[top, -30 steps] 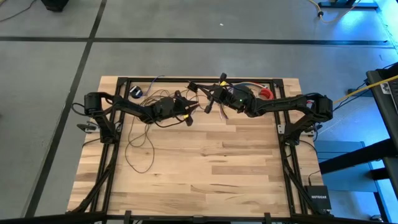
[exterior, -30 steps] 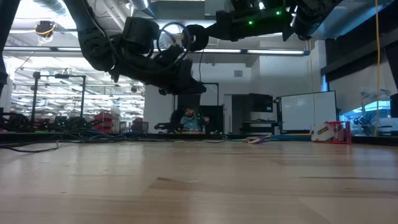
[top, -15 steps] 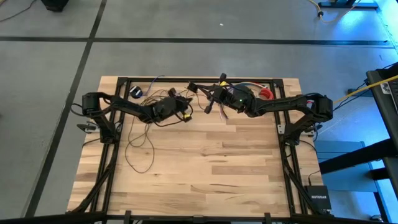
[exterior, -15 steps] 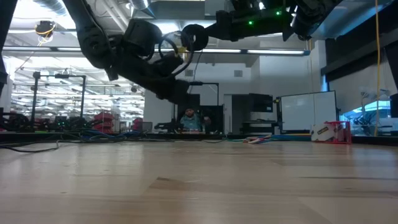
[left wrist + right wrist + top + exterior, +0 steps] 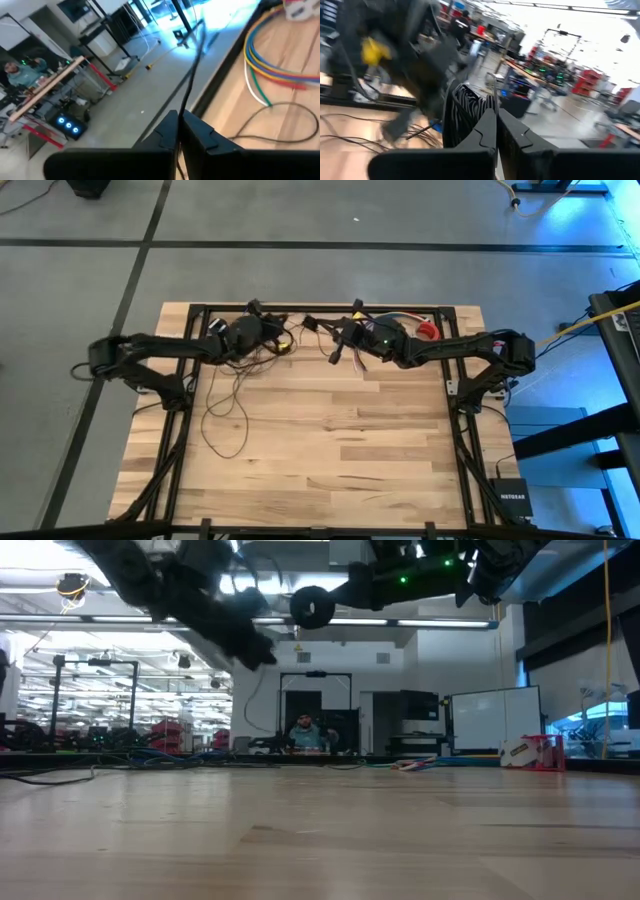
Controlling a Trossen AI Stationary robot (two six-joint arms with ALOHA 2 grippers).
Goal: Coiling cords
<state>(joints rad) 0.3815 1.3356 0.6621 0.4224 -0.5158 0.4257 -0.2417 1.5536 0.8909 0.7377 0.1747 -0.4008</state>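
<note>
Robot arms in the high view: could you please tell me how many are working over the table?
2. The left arm reaches in from the table's left edge toward the far rail; the right arm reaches in from the right edge. They meet near the far middle, above the cord.

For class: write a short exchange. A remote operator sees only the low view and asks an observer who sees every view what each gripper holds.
Operator: I only see arms overhead. Is the left gripper holding anything?
Observer: Yes. Its wrist view shows the left gripper shut on the thin cord.
Operator: And the right?
Observer: The right gripper is shut on a coil of dark loops.
Operator: Any cord lying loose?
Observer: From above, loose loops lie on the table.
</note>
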